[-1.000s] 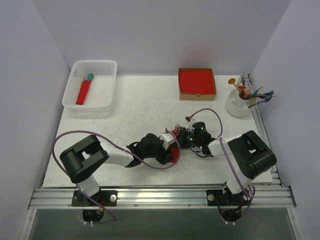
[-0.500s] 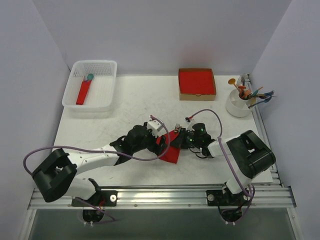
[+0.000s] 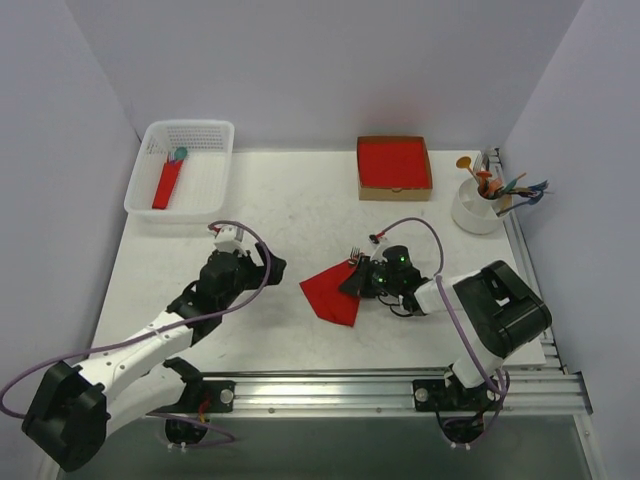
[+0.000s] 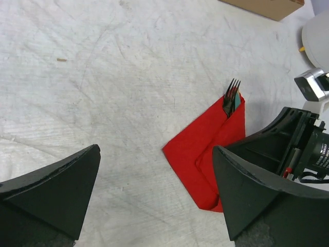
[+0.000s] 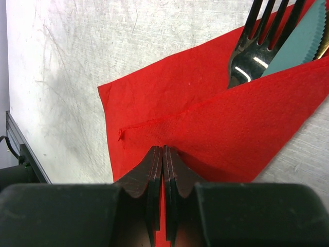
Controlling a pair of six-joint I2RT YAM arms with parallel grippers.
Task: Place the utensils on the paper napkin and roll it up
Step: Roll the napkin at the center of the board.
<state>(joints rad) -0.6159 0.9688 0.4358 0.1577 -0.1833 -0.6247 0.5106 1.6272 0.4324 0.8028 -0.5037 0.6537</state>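
The right end effector has its fingers pressed together. Their tips sit on the folded flap of the napkin; whether any paper is caught between them cannot be told.

The napkin lies on the tabletop near its middle, just in front of the right arm. It is folded into a loose red triangle and not yet rolled tight. One flap wraps over the utensils, and the rest of the sheet spreads to the left.

The fork and a serrated knife lie side by side inside the fold, with only their heads showing past the napkin's far corner. Their long axis runs roughly from near to far, and the tines point away from the arm bases toward the back wall.

The left end effector is spread wide and holds nothing. It is well to the left of the napkin.

Farther out, a white basket stands at the far left, a cardboard box at the far centre and a white cup at the far right.
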